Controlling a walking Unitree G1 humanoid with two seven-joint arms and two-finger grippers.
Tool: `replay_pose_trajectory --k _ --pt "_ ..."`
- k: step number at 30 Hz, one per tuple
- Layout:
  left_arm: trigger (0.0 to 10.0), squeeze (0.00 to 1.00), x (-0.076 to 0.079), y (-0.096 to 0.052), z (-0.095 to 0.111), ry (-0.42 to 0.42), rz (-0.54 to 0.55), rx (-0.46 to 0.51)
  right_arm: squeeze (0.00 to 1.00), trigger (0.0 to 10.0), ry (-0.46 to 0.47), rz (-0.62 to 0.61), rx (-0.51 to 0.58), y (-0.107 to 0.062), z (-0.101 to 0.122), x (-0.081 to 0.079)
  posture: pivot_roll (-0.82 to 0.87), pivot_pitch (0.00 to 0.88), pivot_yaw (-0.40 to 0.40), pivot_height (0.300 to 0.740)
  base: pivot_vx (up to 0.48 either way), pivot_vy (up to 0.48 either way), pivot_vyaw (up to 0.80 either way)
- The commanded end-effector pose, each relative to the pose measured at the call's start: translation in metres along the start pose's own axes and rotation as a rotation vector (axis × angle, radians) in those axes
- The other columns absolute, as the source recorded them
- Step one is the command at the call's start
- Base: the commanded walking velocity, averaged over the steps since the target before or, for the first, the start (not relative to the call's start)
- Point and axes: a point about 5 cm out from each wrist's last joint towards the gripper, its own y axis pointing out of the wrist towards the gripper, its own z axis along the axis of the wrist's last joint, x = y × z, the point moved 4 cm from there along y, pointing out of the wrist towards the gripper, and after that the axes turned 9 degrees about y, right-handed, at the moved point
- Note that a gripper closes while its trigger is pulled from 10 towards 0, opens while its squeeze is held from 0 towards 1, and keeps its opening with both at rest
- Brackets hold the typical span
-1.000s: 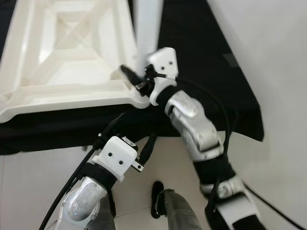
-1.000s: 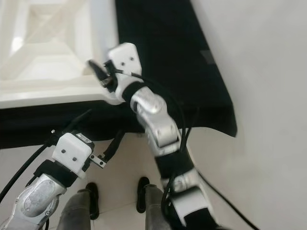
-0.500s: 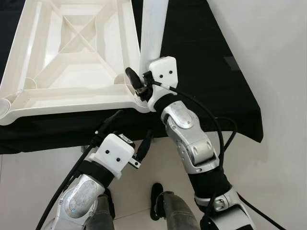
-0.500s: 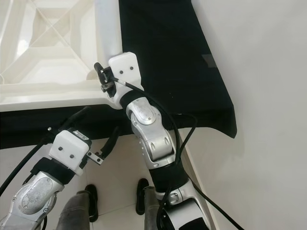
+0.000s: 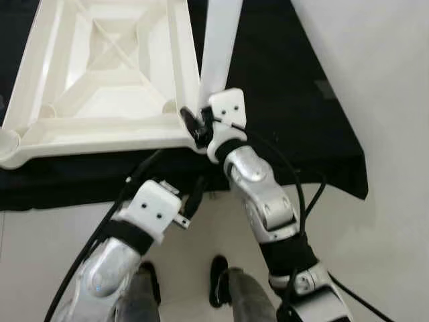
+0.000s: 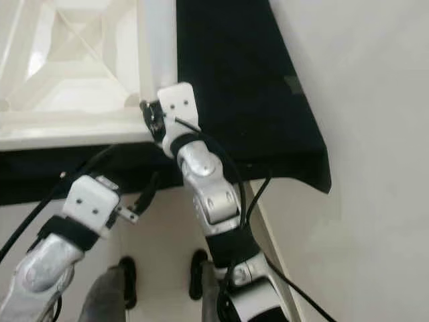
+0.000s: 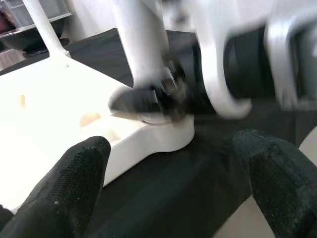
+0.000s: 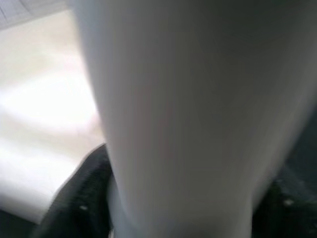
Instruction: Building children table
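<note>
Right claw (image 5: 196,123) grips table leg (image 5: 220,47) at tabletop (image 5: 100,74) corner.

White plastic tabletop (image 5: 100,74) lies upside down, a white leg (image 5: 220,47) upright at its corner.

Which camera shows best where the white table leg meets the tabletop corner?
The left wrist view: the table leg rises from the tabletop corner, right gripper around its base. Head views show it from above; the right wrist view blurs it.
</note>
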Motion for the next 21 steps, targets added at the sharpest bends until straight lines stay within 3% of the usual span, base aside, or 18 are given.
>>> replay_pose_trajectory --k 1,8,14,18,21 --pt "10.0 0.00 0.001 -0.003 -0.002 0.000 -0.007 -0.010 0.00 10.0 0.038 -0.012 -0.061 0.000 -0.015 0.008 0.16 0.353 -0.131 0.740 0.000 0.000 0.00" --pt "10.0 0.00 0.005 -0.004 0.000 -0.009 -0.009 -0.008 0.00 10.0 0.052 0.069 0.021 0.007 0.008 0.009 0.16 0.354 -0.135 0.740 0.000 0.000 0.00" --pt "10.0 0.00 0.006 -0.003 0.000 -0.013 -0.008 -0.005 0.00 10.0 0.007 0.359 0.095 0.015 0.041 0.003 0.16 0.354 -0.144 0.740 0.000 0.000 0.00" --pt "10.0 0.00 0.006 -0.003 0.000 -0.014 -0.007 -0.006 0.00 10.0 -0.016 0.419 0.106 0.017 0.050 0.004 0.16 0.355 -0.147 0.740 0.000 0.000 0.00" --pt "10.0 0.00 0.007 -0.004 0.001 -0.015 -0.003 -0.008 0.00 10.0 -0.070 0.568 0.119 0.020 0.069 0.005 0.17 0.359 -0.155 0.740 0.000 0.000 0.00"
